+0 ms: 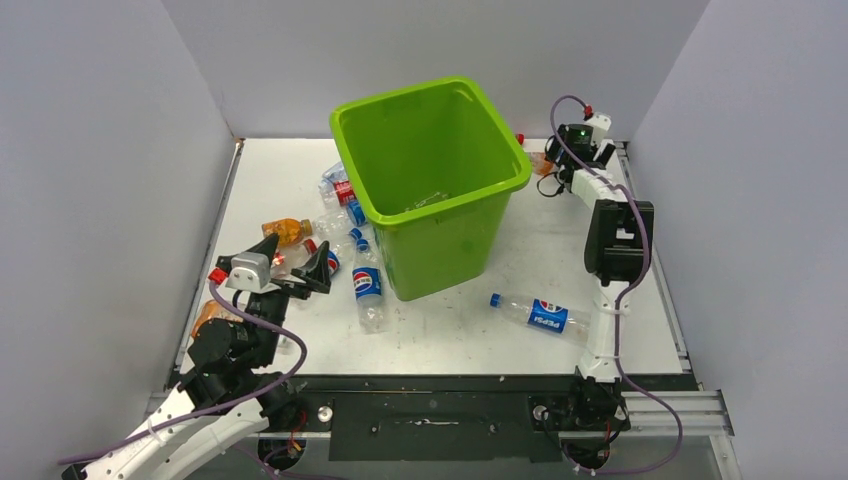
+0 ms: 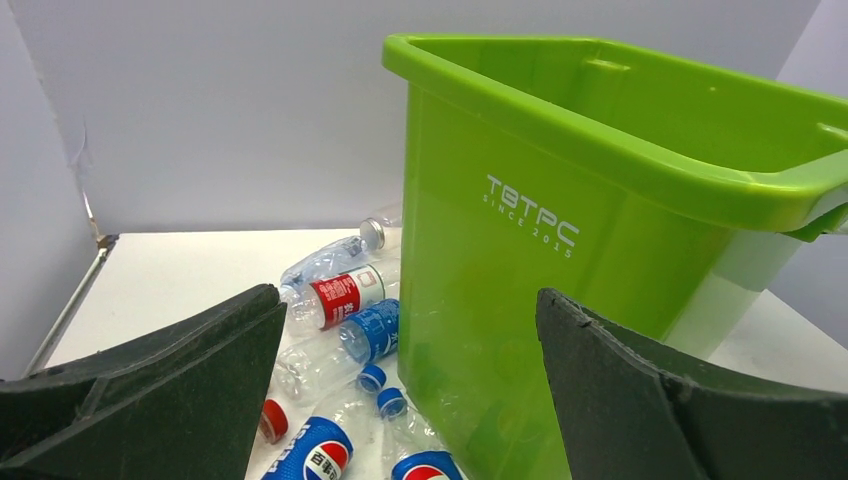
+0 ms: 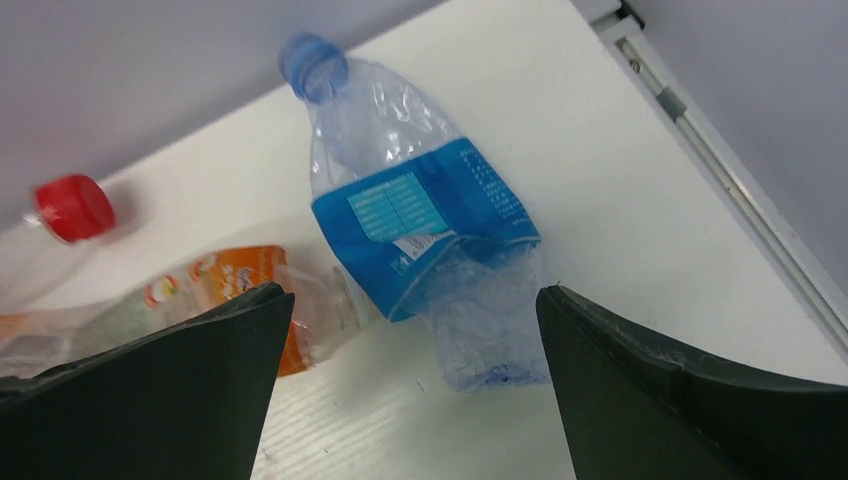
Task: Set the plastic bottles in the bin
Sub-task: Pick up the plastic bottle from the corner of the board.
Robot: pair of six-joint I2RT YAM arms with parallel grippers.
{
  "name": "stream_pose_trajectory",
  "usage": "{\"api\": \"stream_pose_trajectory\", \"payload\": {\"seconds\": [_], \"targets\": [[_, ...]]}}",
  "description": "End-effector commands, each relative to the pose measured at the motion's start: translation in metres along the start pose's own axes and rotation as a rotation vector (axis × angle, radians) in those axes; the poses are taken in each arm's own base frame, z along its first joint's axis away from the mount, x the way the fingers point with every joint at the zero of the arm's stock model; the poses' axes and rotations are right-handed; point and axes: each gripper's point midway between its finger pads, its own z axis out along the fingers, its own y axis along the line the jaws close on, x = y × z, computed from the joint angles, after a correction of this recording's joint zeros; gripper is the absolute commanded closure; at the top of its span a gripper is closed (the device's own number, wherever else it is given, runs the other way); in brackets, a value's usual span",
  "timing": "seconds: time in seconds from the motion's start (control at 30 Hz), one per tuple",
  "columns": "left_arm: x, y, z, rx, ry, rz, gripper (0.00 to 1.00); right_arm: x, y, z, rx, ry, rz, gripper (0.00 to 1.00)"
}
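1. Progress: barely begun, I judge. The bin [image 1: 445, 250] stands upright mid-table. The top view shows only something small and clear on its floor, possibly one bottle; I cannot tell.
2. Left to do: nearly all the bottles lie on the table [image 1: 270, 170]. A pile [image 1: 345, 215] sits against the bin's left side with an orange bottle [image 1: 285, 230] beside it. A Pepsi bottle [image 1: 535, 314] lies alone in front of the bin, toward the right arm's base, and a few more sit behind the bin's far right corner.
3. Left gripper [image 2: 408, 295]: jaws wide and holding nothing, high over the table left of the bin, facing its wall.
4. Right gripper [image 3: 412, 300]: jaws wide and empty, reached into the far right corner. A crushed blue-label bottle [image 3: 430, 220] lies on the table between the fingers, not gripped. It looks like the next pick.
5. Only the right wrist view shows that bottle clearly, plus an orange-label bottle [image 3: 240, 285] just beside it and a red cap [image 3: 72, 207] farther left. From above, the bin and arm hide most of this.
6. Only the left wrist view shows the white lettering on the bin. It shows nothing of the bin's floor.
7. Only the top view shows the bin's floor and shows both arms at once.
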Motion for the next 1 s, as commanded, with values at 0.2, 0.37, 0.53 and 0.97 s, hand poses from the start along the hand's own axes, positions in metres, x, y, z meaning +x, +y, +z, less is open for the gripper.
{"api": "stream_pose_trajectory", "payload": {"seconds": [0.2,0.37,0.53,0.97], "targets": [[-0.018,-0.01,0.003,0.054,-0.031,-0.026,0.04,0.036,-0.006,0.007,-0.014,0.108,-0.056,0.09],[-0.019,-0.009,0.001,0.056,-0.035,-0.033,0.04,0.044,-0.015,0.004,0.023,0.134,-0.073,0.27],[-0.021,-0.007,0.0,0.053,-0.043,-0.038,0.04,0.045,-0.022,0.002,0.042,0.145,-0.103,0.56],[-0.03,0.006,-0.006,0.009,-0.085,-0.061,0.04,-0.079,0.001,-0.123,0.016,-0.114,0.069,0.95]]}}
